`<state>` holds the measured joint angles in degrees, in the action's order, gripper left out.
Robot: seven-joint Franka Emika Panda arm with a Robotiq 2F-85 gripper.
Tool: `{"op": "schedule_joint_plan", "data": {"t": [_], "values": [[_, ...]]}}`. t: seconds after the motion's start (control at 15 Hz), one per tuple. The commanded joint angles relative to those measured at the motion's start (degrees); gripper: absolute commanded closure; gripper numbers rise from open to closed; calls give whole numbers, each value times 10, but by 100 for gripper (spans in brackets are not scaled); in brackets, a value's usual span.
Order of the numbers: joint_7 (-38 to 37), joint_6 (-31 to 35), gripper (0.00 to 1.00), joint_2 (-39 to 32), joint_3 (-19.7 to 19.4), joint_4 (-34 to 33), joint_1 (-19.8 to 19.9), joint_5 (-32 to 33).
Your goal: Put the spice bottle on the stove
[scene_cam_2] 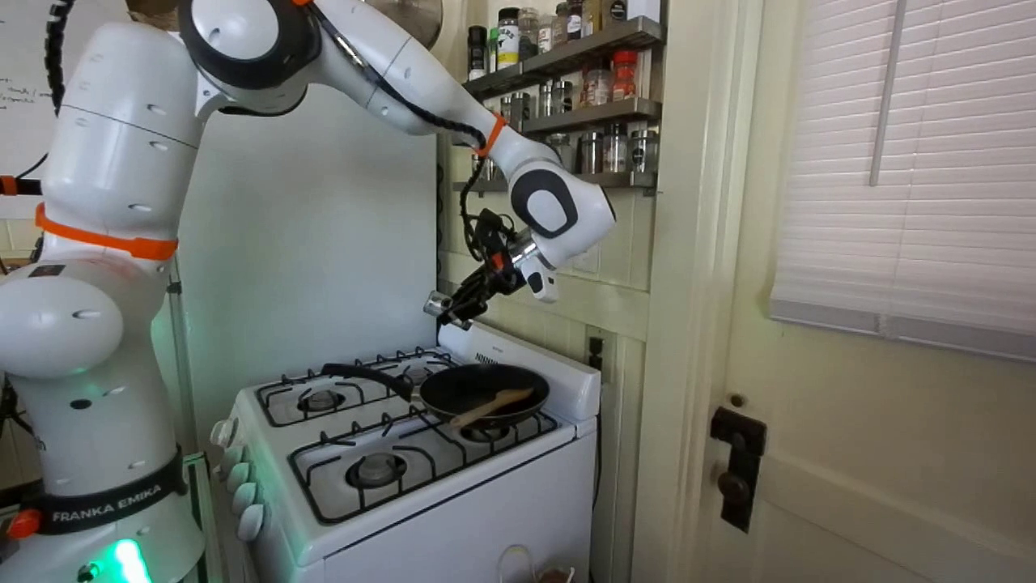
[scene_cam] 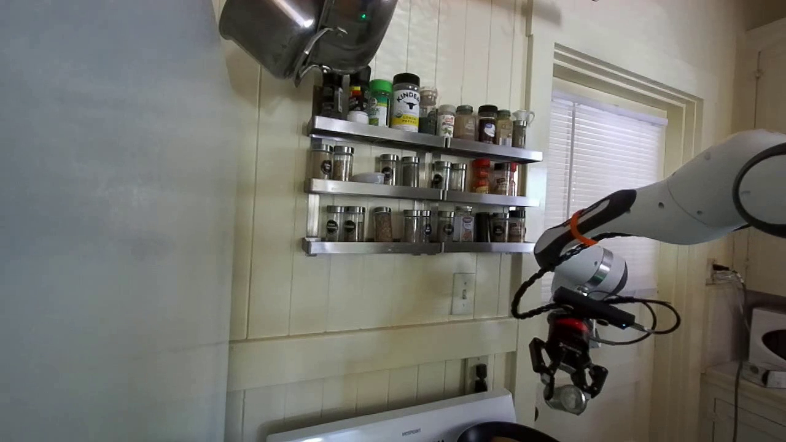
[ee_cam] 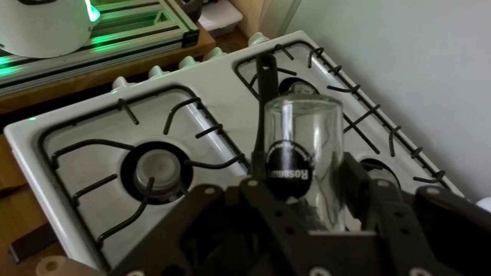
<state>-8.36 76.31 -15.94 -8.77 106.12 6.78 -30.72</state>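
Observation:
The spice bottle is clear glass with a dark round label. It shows in both exterior views and the wrist view. My gripper is shut around the bottle's sides, also in the wrist view. The gripper holds it tilted, in the air above the back of the white stove. The stove's back panel shows at the bottom of an exterior view. The stove top lies below the bottle in the wrist view. Part of the bottle is hidden by the gripper.
A black pan with a wooden utensil stands on a back burner. Its handle extends across the stove. Metal spice racks with several jars hang on the wall. Steel pots hang above. A panel wall borders the stove.

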Motion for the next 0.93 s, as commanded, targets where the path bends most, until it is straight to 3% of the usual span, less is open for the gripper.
{"op": "schedule_joint_plan", "data": {"t": [0.0, 0.33, 0.87], "values": [[-34, 22, 77, 85, 1, 62, -11, 67], [-67, 61, 77, 179, 16, 100, -20, 130], [-153, 114, 77, 303, 72, 93, -26, 262]]}}
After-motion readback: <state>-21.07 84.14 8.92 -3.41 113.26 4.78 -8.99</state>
